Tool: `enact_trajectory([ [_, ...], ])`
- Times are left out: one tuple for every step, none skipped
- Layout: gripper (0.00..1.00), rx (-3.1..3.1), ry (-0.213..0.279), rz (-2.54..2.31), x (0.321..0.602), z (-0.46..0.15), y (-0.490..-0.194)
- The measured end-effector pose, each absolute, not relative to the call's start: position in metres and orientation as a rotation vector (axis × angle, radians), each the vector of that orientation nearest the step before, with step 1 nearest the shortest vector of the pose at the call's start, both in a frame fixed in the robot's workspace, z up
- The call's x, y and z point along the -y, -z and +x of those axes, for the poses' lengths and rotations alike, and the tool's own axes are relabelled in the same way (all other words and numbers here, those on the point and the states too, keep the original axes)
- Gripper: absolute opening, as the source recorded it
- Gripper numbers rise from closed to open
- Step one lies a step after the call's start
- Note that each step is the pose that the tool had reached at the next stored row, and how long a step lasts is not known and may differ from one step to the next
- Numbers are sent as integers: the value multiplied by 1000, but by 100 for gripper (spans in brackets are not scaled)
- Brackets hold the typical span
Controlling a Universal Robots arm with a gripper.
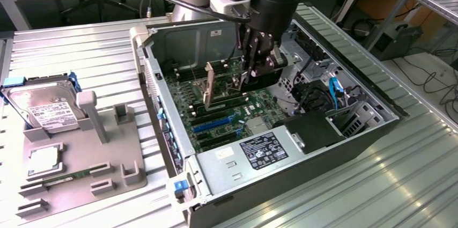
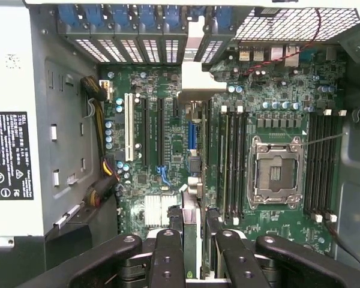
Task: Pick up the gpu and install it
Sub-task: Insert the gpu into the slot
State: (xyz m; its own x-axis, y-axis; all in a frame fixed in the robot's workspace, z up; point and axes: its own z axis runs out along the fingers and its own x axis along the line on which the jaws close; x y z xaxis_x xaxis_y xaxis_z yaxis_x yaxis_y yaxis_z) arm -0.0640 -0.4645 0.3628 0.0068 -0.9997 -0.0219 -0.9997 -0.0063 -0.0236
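Note:
The gpu is a thin dark card with a pale metal bracket at one end. It hangs on edge inside the open computer case, just above the green motherboard and its slots. My gripper reaches down from above and is shut on the card's end away from the bracket. In the wrist view the gpu appears edge-on between my black fingers, with its bracket toward the case's rear slot covers. The card's lower edge runs along the expansion slots; whether it touches one cannot be told.
A power supply with a black label fills the case's near end. The bare CPU socket sits between the memory slots. On the exterior view's left, a grey fixture plate holds a hard drive, a processor and a green memory stick.

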Motion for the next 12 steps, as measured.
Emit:
enact_trajectory([
  [26, -2192, 2, -2206, 465, -64, -363],
  [26, -2191, 2, -2206, 465, -64, -362],
  [26, -2192, 2, -2206, 465, -64, -362],
  [26, -2192, 2, -2206, 465, -64, -362],
  [26, -2192, 2, -2206, 466, -64, -361],
  [26, -2191, 2, -2206, 466, -64, -361],
  [26, -2191, 2, -2206, 466, -64, -361],
  [26, -2192, 2, -2206, 466, -64, -360],
  [26, -2191, 2, -2206, 466, -64, -360],
  [26, -2191, 2, -2206, 466, -64, -359],
  [26, -2191, 2, -2206, 466, -64, -359],
  [26, -2191, 2, -2206, 467, -64, -358],
])
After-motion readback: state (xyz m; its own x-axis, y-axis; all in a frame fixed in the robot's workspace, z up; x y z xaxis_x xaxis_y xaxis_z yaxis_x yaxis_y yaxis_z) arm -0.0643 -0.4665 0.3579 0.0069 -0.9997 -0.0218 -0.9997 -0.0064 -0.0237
